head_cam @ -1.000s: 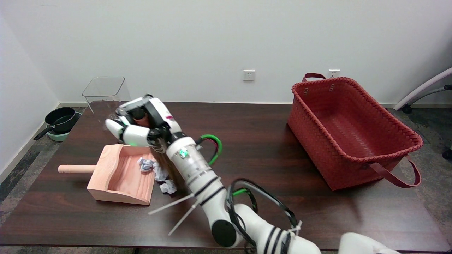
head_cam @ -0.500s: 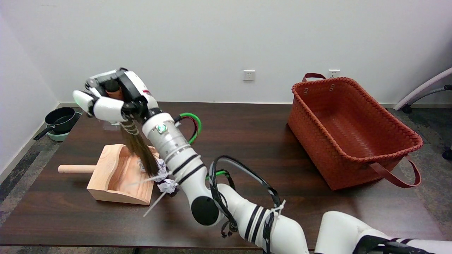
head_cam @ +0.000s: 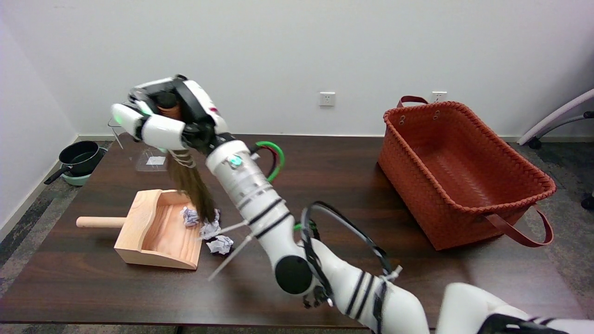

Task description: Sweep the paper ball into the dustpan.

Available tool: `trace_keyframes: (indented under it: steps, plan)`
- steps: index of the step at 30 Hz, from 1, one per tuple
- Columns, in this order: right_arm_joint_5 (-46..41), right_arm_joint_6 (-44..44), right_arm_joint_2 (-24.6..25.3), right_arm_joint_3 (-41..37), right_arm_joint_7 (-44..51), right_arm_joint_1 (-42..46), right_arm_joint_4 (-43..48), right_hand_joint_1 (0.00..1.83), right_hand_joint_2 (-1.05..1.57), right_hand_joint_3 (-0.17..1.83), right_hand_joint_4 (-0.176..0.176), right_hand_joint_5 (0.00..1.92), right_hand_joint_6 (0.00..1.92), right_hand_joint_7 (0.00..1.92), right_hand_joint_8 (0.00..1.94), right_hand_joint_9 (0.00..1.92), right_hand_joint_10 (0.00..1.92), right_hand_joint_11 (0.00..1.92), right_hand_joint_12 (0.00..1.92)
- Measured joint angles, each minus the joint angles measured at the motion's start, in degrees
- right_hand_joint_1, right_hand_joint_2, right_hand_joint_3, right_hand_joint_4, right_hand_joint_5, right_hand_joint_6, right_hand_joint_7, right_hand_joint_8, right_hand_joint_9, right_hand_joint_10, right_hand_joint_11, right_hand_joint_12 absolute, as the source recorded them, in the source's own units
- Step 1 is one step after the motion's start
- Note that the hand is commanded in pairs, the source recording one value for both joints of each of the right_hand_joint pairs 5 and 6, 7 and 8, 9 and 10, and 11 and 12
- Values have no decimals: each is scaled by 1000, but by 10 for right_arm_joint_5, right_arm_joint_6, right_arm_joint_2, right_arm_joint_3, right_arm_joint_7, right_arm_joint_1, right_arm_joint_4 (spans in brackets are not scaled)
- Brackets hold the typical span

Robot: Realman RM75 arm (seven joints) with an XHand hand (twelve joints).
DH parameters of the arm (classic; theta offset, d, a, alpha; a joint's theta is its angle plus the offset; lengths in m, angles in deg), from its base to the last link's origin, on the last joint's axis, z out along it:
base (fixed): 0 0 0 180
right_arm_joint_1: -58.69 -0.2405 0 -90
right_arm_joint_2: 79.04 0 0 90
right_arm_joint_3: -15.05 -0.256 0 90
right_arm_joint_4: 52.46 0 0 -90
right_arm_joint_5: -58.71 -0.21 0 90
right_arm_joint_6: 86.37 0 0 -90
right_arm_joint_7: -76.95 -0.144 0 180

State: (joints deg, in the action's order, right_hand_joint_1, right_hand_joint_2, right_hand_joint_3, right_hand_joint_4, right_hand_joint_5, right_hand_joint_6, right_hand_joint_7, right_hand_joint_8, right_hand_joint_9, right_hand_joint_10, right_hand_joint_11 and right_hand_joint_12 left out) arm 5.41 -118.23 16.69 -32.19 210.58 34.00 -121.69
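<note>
Wooden dustpan [head_cam: 153, 232] holds one paper ball [head_cam: 189, 216]; two more lie at its lip. I have my right hand [head_cam: 164, 118] clamped on the brush [head_cam: 192, 188].

Pale wood dustpan [head_cam: 155, 232], white paper balls [head_cam: 220, 244], dark brown brush [head_cam: 192, 188]. The table [head_cam: 325, 185] is dark brown. Woven red basket [head_cam: 457, 171].

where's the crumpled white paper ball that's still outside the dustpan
In the head view the crumpled white paper ball lies on the dark wooden table, left of centre, just off the open edge of the light wooden dustpan.
</note>
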Motion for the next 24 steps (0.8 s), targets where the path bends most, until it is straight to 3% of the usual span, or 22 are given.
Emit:
trace_keyframes:
  steps: [12,24]
  plan:
    - [63,-4,-35,-65,0,153,-92,1158,1571,492,0,1920,1920,1920,1920,1898,1898,1858,1858]
    - [96,-21,-49,-104,1,226,-110,1161,1571,480,0,1920,1920,1920,1920,1898,1898,1864,1864]
